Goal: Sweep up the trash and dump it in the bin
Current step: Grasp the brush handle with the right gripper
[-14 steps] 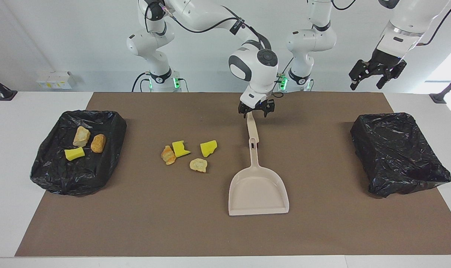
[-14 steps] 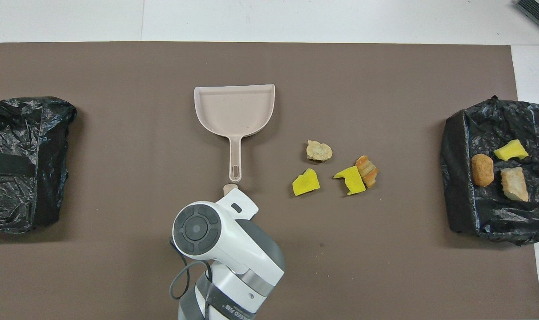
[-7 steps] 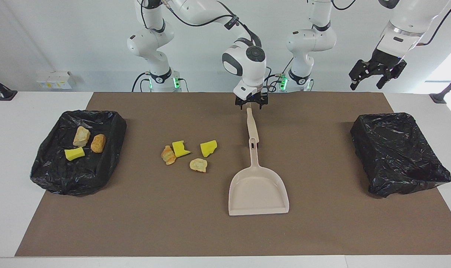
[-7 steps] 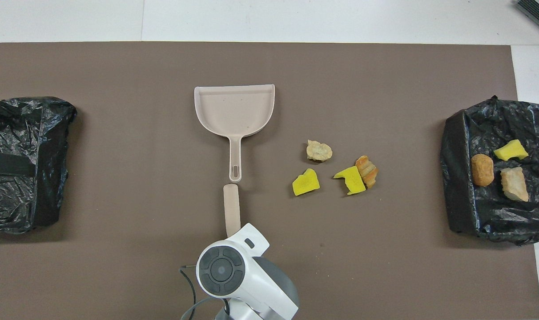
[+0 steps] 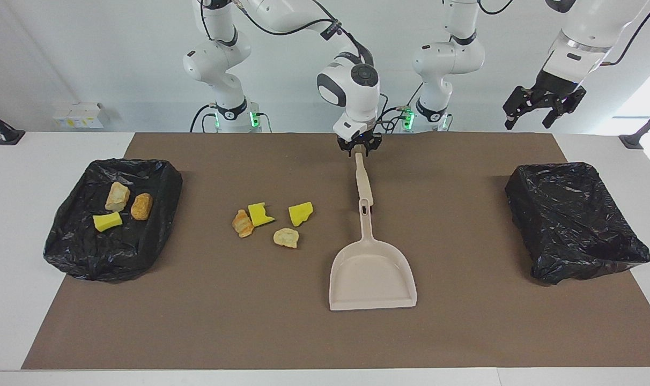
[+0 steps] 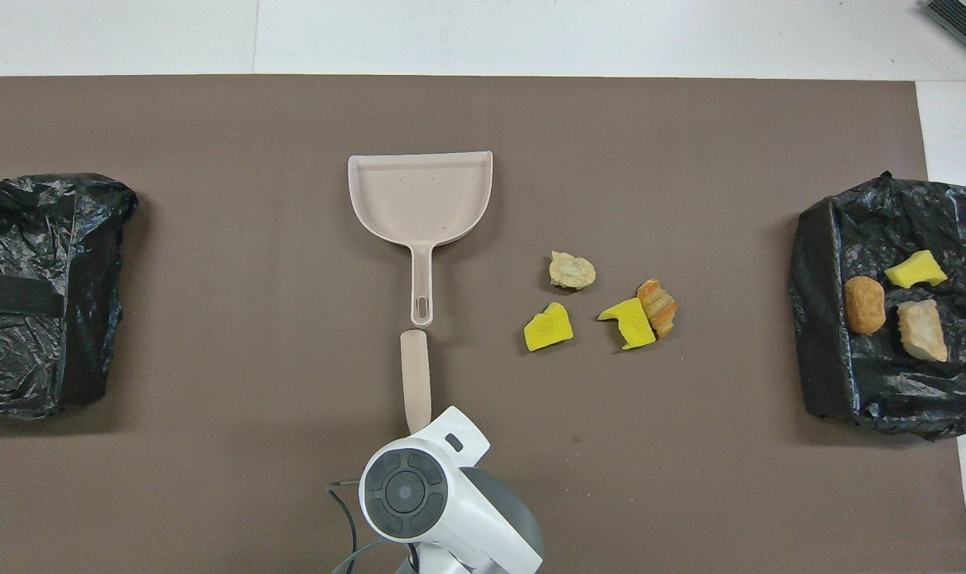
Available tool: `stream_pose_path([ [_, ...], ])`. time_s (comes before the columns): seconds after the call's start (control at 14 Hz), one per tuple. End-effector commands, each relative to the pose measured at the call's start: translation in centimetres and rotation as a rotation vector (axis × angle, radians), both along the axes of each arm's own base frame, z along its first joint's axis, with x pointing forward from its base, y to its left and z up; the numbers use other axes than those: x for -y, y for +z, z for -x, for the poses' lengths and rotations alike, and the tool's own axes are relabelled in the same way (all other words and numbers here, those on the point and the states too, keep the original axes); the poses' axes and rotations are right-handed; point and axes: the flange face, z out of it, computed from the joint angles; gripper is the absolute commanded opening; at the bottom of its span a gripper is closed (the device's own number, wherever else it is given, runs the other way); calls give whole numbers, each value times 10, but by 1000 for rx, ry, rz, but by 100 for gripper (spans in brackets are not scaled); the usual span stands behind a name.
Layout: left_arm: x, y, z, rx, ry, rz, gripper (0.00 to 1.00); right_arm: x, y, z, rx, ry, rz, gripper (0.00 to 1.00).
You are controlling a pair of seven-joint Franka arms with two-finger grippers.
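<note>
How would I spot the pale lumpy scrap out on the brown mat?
Start at the beige plastic dustpan in the middle of the brown mat. Beside it, toward the right arm's end, lie four loose scraps. The pale tan crusty lump is the one farthest from the robots, neither bright yellow nor orange.

A robotics lab: white robot arms [image 5: 218, 59] bolted along the upper edge of a white table [image 5: 14, 225], brown mat [image 5: 260, 321] centre frame, bare walls above.

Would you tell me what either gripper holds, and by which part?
The right gripper is closing on the beige flat brush handle at the end nearest the robots. The left gripper holds nothing.
</note>
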Motion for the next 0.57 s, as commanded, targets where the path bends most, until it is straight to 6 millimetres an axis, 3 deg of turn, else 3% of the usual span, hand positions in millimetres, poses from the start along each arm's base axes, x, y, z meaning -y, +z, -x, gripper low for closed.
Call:
stream_pose_path([
  [0.0, 0, 4, 3, -5, 8, 5, 100, 5, 5, 3, -4, -30, -12, 0],
  [0.14, 0, 4, 3, -5, 8, 5, 100, 7, 9, 1, -18, -34, 0, 0],
  [0.36, 0, 4, 4, -6, 6, 5, 100, 14, 38, -1, -25, -100, 7, 0],
  [0.5, 0, 4, 3, -5, 8, 5, 100, 39, 63, -14, -40, -141, 23, 0],
])
